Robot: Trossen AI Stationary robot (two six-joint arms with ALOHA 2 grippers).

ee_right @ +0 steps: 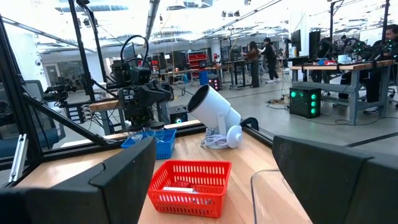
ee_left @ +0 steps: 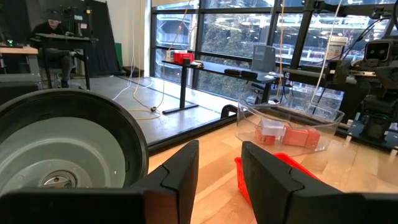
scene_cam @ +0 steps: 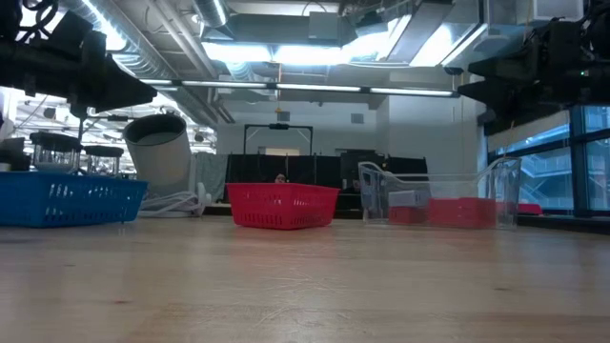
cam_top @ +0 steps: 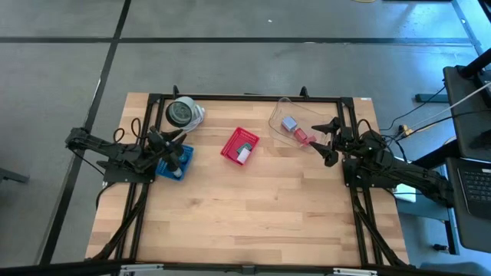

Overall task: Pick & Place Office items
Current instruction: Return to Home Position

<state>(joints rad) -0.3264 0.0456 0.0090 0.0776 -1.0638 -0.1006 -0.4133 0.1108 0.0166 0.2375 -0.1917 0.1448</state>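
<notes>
A red mesh basket stands mid-table and holds a white piece and a teal piece. A clear bin near the far edge holds a pale-blue rectangle and a red block. In the left wrist view the same bin shows red blocks. My left gripper is mostly shut above the blue tray. My right gripper is wide open, just right of the clear bin. Neither touches anything.
A white round device lies on the table at the far left, close in front of my left gripper. The right wrist view shows the basket, the blue tray and the device. The near half of the table shows bare wood.
</notes>
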